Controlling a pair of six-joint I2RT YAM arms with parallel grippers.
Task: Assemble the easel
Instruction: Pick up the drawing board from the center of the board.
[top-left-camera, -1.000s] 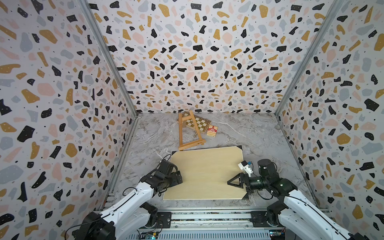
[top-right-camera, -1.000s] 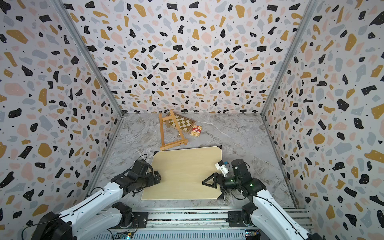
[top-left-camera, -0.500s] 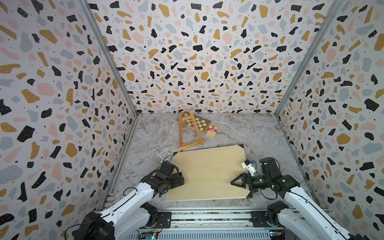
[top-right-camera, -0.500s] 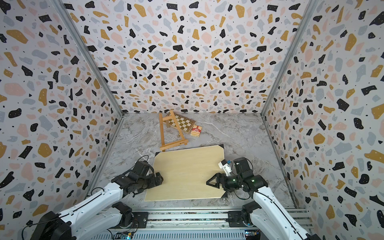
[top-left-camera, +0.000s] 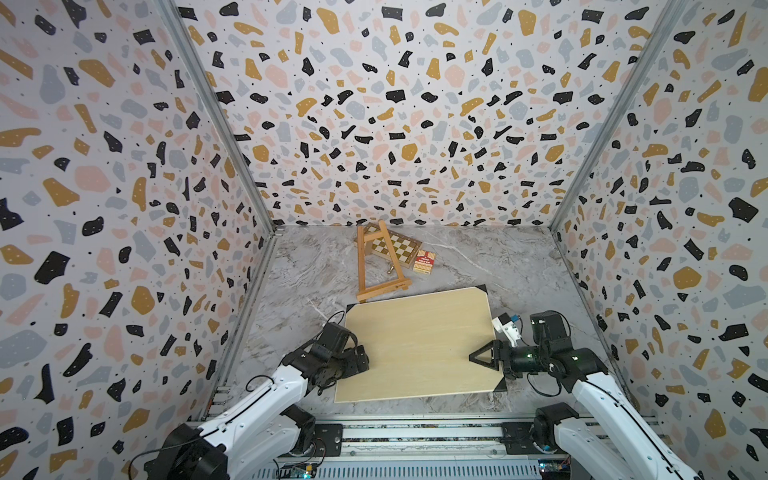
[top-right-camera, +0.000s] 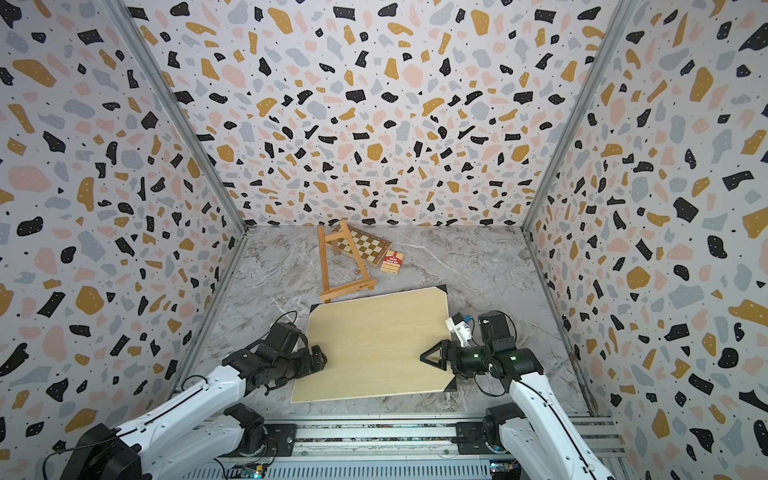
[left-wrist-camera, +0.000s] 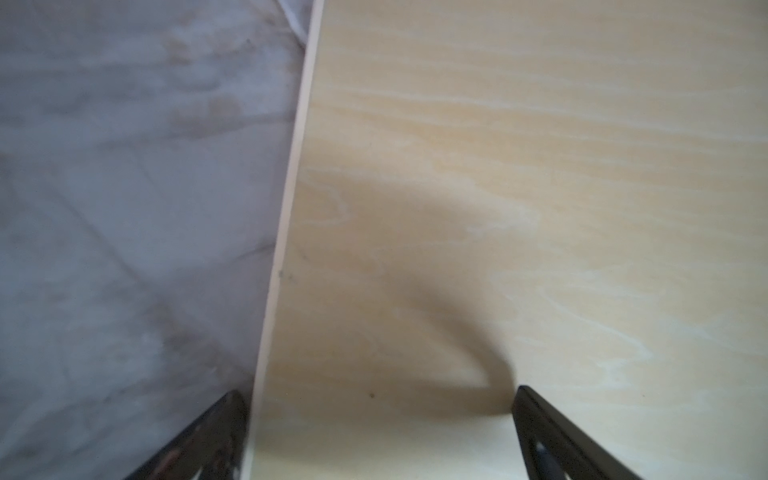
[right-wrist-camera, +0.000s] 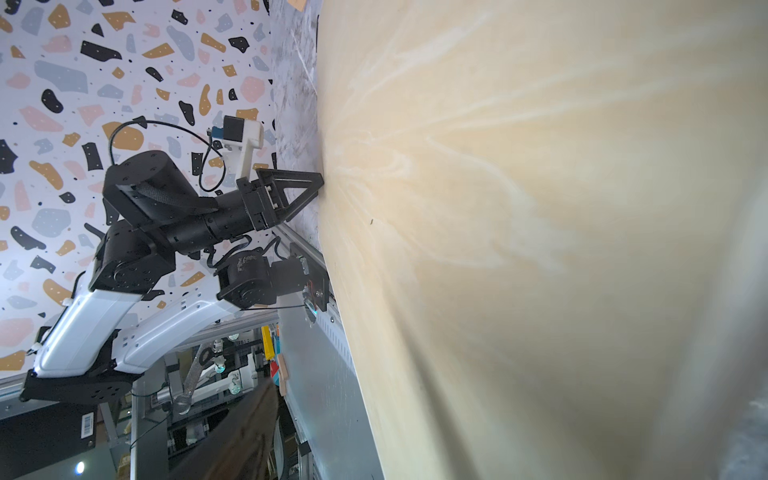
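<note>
Two claws flank the board (top-left-camera: 419, 345): left gripper (top-left-camera: 360, 360) wide, right gripper (top-left-camera: 478, 357) unclear; easel (top-left-camera: 374, 266) lies lengthwise beyond it, nearer left.

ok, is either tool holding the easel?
No, the easel sits behind the pale board, apart from the left tool and right tool at the board's sides.

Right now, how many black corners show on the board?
3 black corners: far-left, far-right, near-right. The board's near-left corner shows no black; one may be hidden there.
</note>
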